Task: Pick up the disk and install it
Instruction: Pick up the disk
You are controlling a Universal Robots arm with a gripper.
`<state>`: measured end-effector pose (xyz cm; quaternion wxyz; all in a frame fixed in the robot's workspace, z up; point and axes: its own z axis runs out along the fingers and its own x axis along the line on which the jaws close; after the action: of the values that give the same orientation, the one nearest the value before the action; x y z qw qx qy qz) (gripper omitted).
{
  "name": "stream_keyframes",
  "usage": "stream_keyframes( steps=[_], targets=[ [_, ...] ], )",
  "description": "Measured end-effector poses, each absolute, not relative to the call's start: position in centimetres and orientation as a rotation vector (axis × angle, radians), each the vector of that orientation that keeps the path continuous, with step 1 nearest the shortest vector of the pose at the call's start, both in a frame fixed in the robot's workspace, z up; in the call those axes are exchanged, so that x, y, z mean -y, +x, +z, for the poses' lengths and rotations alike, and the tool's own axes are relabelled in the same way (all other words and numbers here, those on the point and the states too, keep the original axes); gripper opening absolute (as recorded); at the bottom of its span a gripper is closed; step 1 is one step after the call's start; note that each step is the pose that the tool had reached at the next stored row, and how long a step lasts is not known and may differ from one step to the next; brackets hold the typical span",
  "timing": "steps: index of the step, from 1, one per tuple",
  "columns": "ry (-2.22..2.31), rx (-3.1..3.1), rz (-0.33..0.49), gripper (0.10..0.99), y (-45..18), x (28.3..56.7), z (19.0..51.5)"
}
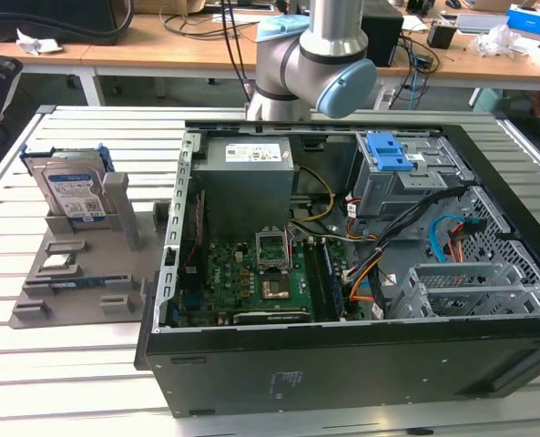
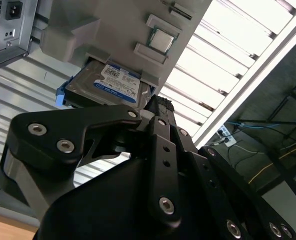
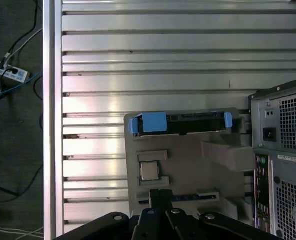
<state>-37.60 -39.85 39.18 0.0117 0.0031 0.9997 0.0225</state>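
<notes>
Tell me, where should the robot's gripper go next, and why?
Probably a short move that brings the gripper over the top edge of the disk. The disk stands on edge in the grey holder, outside the open computer case. In both wrist views the gripper is apart from the disk, so it likely has to close that gap before any grasp.

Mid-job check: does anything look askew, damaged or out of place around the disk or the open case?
Nothing stands out. The disk stands on edge in its slot on the grey holder, beside the open computer case. Nothing looks spilled or damaged.
</notes>
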Motion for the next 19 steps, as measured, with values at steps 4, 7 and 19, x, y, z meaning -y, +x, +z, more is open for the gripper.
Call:
stream_keyframes(
  steps=[4,7,19],
  targets=[
    [-0.05,-3.118,0.071,0.106,-37.6,39.85,39.18],
    [-0.088,-3.118,0.071,0.106,-37.6,39.85,39.18],
    [-0.276,-3.109,0.073,0.106,-37.6,39.85,39.18]
  ],
)
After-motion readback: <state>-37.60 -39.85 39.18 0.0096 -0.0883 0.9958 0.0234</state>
